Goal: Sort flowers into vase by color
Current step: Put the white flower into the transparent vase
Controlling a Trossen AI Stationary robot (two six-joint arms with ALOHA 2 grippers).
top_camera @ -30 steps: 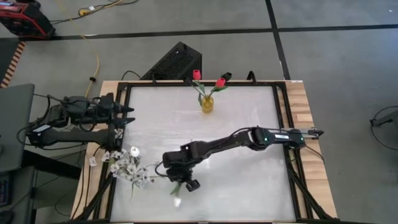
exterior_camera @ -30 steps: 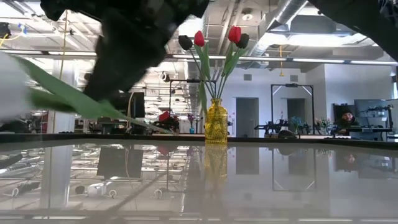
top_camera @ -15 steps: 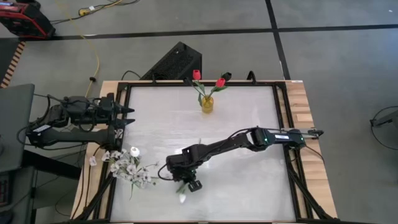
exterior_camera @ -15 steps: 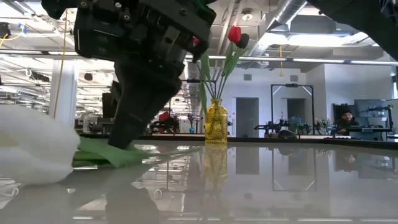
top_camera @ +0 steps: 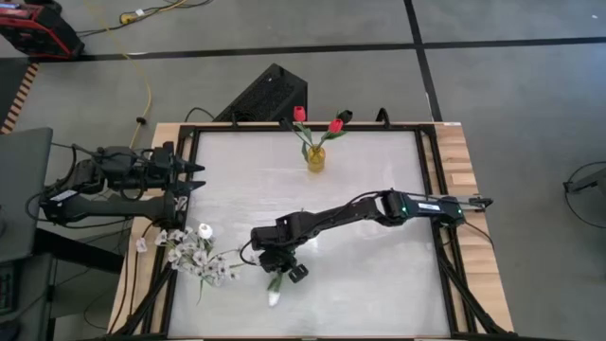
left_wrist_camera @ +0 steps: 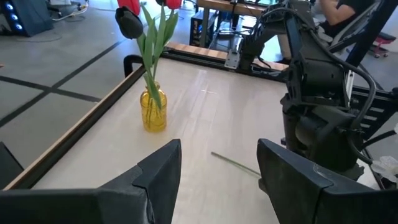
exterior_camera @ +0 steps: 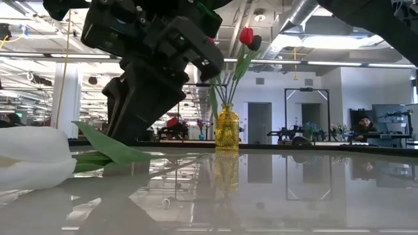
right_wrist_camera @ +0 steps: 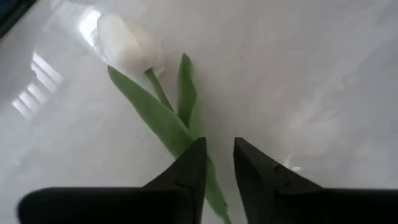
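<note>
Releasing white tulip stem, right end effector nr table front edge.

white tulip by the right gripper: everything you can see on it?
The white tulip lies flat on the glossy white table, near its front edge. It has a closed, smooth white bud, a thin green stem and long pointed green leaves, all artificial-looking. The bud points away from the right gripper, whose fingers are opening by the leaves. The bushy white sprays lie apart, off to one side.
</note>
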